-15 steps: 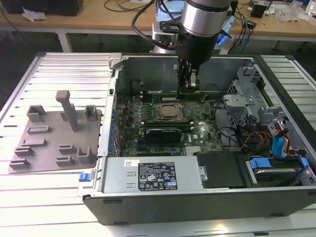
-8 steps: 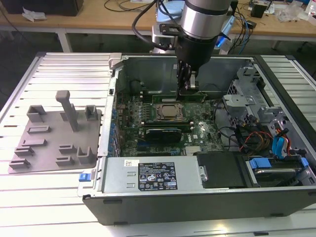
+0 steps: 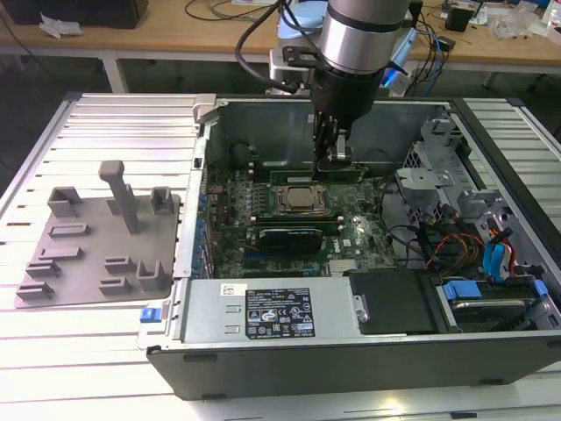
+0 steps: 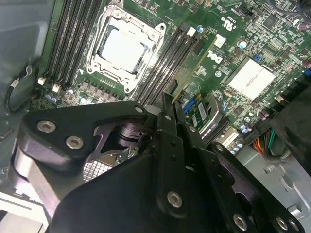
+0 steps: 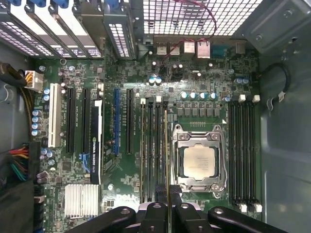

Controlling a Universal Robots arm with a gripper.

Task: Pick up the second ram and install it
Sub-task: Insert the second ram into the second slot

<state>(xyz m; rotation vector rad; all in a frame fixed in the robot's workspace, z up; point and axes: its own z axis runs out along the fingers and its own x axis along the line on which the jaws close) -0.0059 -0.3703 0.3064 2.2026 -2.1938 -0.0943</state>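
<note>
My gripper (image 3: 334,160) hangs inside the open computer case, over the memory slots on the near side of the silver processor (image 3: 298,197). It is shut on the second ram (image 5: 167,145), a thin green stick seen edge-on in the first wrist view. The stick runs along a black slot beside the processor (image 5: 199,162). In the second wrist view the ram (image 4: 194,63) stretches away from my gripper (image 4: 170,104) along the slots next to the processor (image 4: 121,48). Whether it is seated in the slot I cannot tell. My gripper (image 5: 167,201) clamps it near its middle.
Another thin stick (image 5: 142,145) stands in a slot close by. A black card (image 5: 95,141) and a finned heatsink (image 5: 82,199) lie on the motherboard (image 5: 121,73). A power supply (image 3: 263,311) lines the case front, cables and drive bays (image 3: 473,237) its right. A grey fixture tray (image 3: 96,237) lies outside, left.
</note>
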